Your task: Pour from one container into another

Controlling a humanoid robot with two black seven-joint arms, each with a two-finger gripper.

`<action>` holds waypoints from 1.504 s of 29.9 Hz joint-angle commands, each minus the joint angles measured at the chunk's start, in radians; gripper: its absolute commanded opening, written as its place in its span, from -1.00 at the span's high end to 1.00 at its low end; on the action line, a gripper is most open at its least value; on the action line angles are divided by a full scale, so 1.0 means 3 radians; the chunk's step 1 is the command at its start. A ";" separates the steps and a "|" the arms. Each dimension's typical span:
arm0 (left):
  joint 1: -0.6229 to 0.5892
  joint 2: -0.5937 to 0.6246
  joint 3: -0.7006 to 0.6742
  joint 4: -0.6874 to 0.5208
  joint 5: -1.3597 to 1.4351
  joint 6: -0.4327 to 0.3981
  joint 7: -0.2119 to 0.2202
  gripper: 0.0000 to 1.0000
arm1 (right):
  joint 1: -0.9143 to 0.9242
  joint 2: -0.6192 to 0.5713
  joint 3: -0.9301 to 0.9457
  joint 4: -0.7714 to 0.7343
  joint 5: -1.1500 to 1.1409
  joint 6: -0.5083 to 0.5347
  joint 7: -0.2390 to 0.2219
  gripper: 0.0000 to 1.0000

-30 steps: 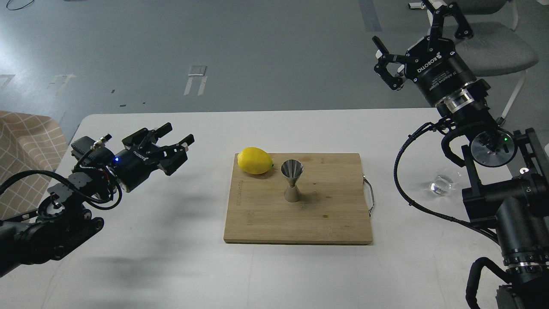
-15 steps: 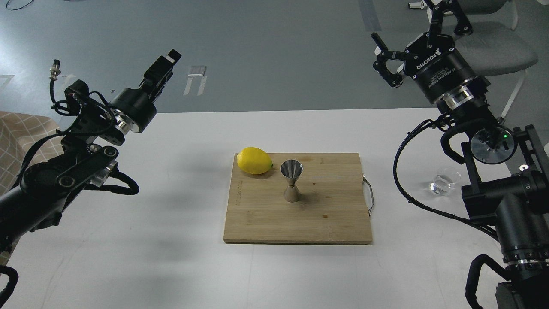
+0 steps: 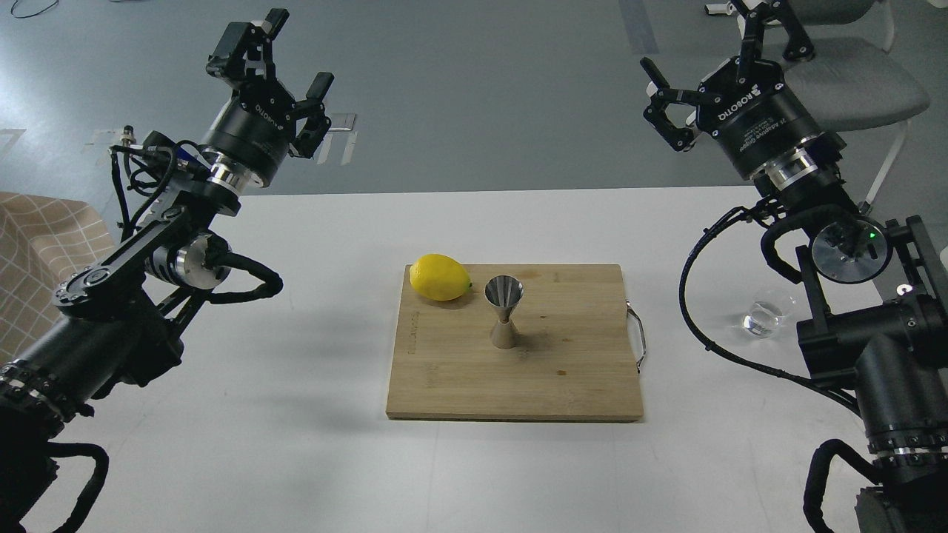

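Note:
A small clear glass cup stands on the white table at the right, close beside my right arm's lower links. The shiny steel jigger stands upright near the middle of the wooden cutting board. My left gripper is raised high at the far left, open, holding nothing. Held high at the far right is my right gripper, also open and empty, well above and behind the cup.
A yellow lemon lies on the board's far left corner, just left of the jigger. The board has a metal handle on its right side. A grey chair stands behind the right arm. A checked cloth lies at the left edge.
My left arm swung up and back from low over the table to a raised pose at the far left, its gripper turning upward. The right gripper shifted only slightly. Cup, jigger and lemon stayed put.

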 commanded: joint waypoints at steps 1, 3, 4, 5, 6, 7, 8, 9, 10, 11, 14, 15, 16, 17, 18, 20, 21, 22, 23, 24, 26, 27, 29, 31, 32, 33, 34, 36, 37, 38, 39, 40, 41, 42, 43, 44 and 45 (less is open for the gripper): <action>0.0157 -0.0123 -0.0128 -0.0001 -0.0289 -0.0276 0.0001 -0.94 | 0.0005 0.0000 0.0000 -0.0001 0.0000 0.0000 0.0001 -1.00; 0.0219 -0.0194 -0.0169 0.0004 -0.0407 -0.0404 0.0001 -0.95 | 0.0005 0.0000 0.0000 -0.0001 0.0000 0.0000 0.0001 -1.00; 0.0244 -0.0220 -0.0184 0.0004 -0.0453 -0.0440 0.0001 -0.95 | 0.0005 0.0000 0.0000 -0.0001 0.0000 0.0000 0.0001 -1.00; 0.0249 -0.0230 -0.0190 0.0004 -0.0464 -0.0446 0.0001 -0.95 | 0.0000 0.0000 0.0000 -0.0001 0.0000 0.0000 0.0001 -1.00; 0.0259 -0.0235 -0.0190 0.0004 -0.0469 -0.0446 0.0001 -0.95 | 0.0000 0.0000 0.0000 -0.0001 0.0000 0.0000 0.0001 -1.00; 0.0265 -0.0256 -0.0190 0.0004 -0.0474 -0.0436 0.0001 -0.95 | 0.0000 0.0000 0.0000 0.0004 0.0000 0.0000 -0.0004 -1.00; 0.0265 -0.0281 -0.0195 0.0004 -0.0474 -0.0436 0.0001 -0.95 | -0.0005 0.0000 0.0000 0.0004 0.0000 0.0000 -0.0004 -1.00; 0.0270 -0.0297 -0.0195 0.0004 -0.0474 -0.0430 0.0001 -0.95 | -0.0005 0.0000 0.0000 -0.0001 0.0000 0.0000 -0.0004 -1.00; 0.0270 -0.0317 -0.0195 0.0004 -0.0474 -0.0425 0.0001 -0.95 | -0.0011 0.0000 0.0000 -0.0001 0.0005 0.0000 -0.0004 -1.00; 0.0270 -0.0322 -0.0195 0.0004 -0.0474 -0.0420 0.0001 -0.95 | -0.0016 0.0000 0.0000 -0.0001 0.0005 0.0000 -0.0004 -1.00; 0.0300 -0.0327 -0.0195 0.0009 -0.0474 -0.0420 0.0001 -0.95 | -0.0031 0.0000 0.0005 0.0009 0.0031 0.0000 -0.0004 -1.00; 0.0300 -0.0327 -0.0200 0.0004 -0.0469 -0.0415 0.0001 -0.95 | -0.0036 0.0000 0.0010 0.0014 0.0041 -0.0013 -0.0004 -1.00; 0.0301 -0.0327 -0.0200 0.0009 -0.0474 -0.0415 0.0001 -0.95 | -0.0036 0.0000 0.0015 0.0019 0.0046 -0.0028 -0.0004 -1.00; 0.0301 -0.0327 -0.0200 0.0009 -0.0469 -0.0410 0.0001 -0.95 | -0.0041 0.0000 0.0020 0.0024 0.0061 -0.0039 -0.0004 -1.00; 0.0301 -0.0327 -0.0200 0.0009 -0.0474 -0.0410 0.0001 -0.95 | -0.0041 0.0000 0.0020 0.0029 0.0087 -0.0049 -0.0004 -1.00; 0.0301 -0.0322 -0.0200 0.0009 -0.0469 -0.0410 0.0001 -0.95 | -0.0051 0.0000 0.0041 0.0034 0.0204 -0.0074 -0.0004 -1.00; 0.0301 -0.0327 -0.0200 0.0009 -0.0474 -0.0410 0.0001 -0.95 | -0.0057 0.0000 0.0041 0.0029 0.0316 -0.0090 -0.0004 -1.00; 0.0306 -0.0327 -0.0200 0.0009 -0.0474 -0.0410 0.0001 -0.95 | -0.0067 0.0000 0.0051 0.0034 0.0434 -0.0110 -0.0004 -1.00; 0.0306 -0.0327 -0.0200 0.0014 -0.0469 -0.0410 0.0001 -0.95 | -0.0077 0.0000 0.0051 0.0029 0.0495 -0.0125 -0.0004 -1.00; 0.0306 -0.0322 -0.0200 0.0019 -0.0469 -0.0410 0.0001 -0.95 | -0.0087 0.0000 0.0051 0.0034 0.0552 -0.0141 -0.0004 -1.00; 0.0311 -0.0327 -0.0195 0.0024 -0.0469 -0.0405 0.0001 -0.95 | -0.0118 0.0000 0.0051 0.0034 0.0690 -0.0192 -0.0009 -1.00; 0.0311 -0.0327 -0.0195 0.0019 -0.0469 -0.0410 0.0001 -0.95 | -0.0153 0.0000 0.0051 0.0034 0.0766 -0.0222 -0.0009 -1.00; 0.0311 -0.0327 -0.0195 0.0024 -0.0469 -0.0405 0.0001 -0.95 | -0.0230 0.0000 0.0066 0.0050 0.0864 -0.0248 -0.0009 -1.00; 0.0311 -0.0327 -0.0195 0.0024 -0.0469 -0.0405 0.0001 -0.95 | -0.0297 0.0000 0.0071 0.0070 0.0920 -0.0253 -0.0014 -1.00; 0.0311 -0.0327 -0.0195 0.0024 -0.0469 -0.0405 0.0001 -0.95 | -0.0353 0.0000 0.0071 0.0121 0.0966 -0.0259 -0.0014 -0.99; 0.0311 -0.0327 -0.0195 0.0024 -0.0469 -0.0405 0.0001 -0.95 | -0.0419 0.0000 0.0071 0.0177 0.1002 -0.0279 -0.0014 -0.99; 0.0311 -0.0327 -0.0195 0.0024 -0.0469 -0.0405 0.0001 -0.95 | -0.0455 0.0000 0.0076 0.0213 0.1017 -0.0299 -0.0014 -0.99; 0.0311 -0.0327 -0.0195 0.0024 -0.0469 -0.0405 0.0001 -0.95 | -0.0578 0.0000 0.0132 0.0356 0.1038 -0.0376 -0.0014 -0.98; 0.0311 -0.0333 -0.0195 0.0024 -0.0469 -0.0405 0.0001 -0.95 | -0.0603 0.0000 0.0148 0.0382 0.1038 -0.0401 -0.0014 -0.98; 0.0316 -0.0333 -0.0195 0.0024 -0.0469 -0.0405 0.0001 -0.95 | -0.0629 0.0000 0.0158 0.0397 0.1038 -0.0432 -0.0014 -0.98; 0.0316 -0.0333 -0.0195 0.0029 -0.0469 -0.0400 0.0001 -0.95 | -0.0670 0.0000 0.0168 0.0428 0.1043 -0.0524 -0.0019 -0.97; 0.0316 -0.0338 -0.0195 0.0029 -0.0469 -0.0400 0.0001 -0.95 | -0.0685 0.0000 0.0168 0.0448 0.1048 -0.0570 -0.0024 -0.97; 0.0316 -0.0338 -0.0195 0.0029 -0.0469 -0.0405 0.0001 -0.95 | -0.0721 0.0000 0.0168 0.0479 0.1074 -0.0657 -0.0030 -0.97; 0.0316 -0.0338 -0.0195 0.0029 -0.0469 -0.0400 0.0001 -0.95 | -0.0752 0.0000 0.0168 0.0515 0.1109 -0.0718 -0.0035 -0.97; 0.0316 -0.0338 -0.0195 0.0029 -0.0469 -0.0405 0.0001 -0.95 | -0.0772 0.0000 0.0168 0.0530 0.1125 -0.0739 -0.0035 -0.97; 0.0316 -0.0338 -0.0195 0.0029 -0.0469 -0.0400 0.0001 -0.95 | -0.0793 0.0000 0.0168 0.0546 0.1130 -0.0759 -0.0035 -0.97; 0.0316 -0.0338 -0.0195 0.0039 -0.0469 -0.0405 0.0001 -0.95 | -0.0828 0.0000 0.0168 0.0576 0.1140 -0.0805 -0.0035 -0.96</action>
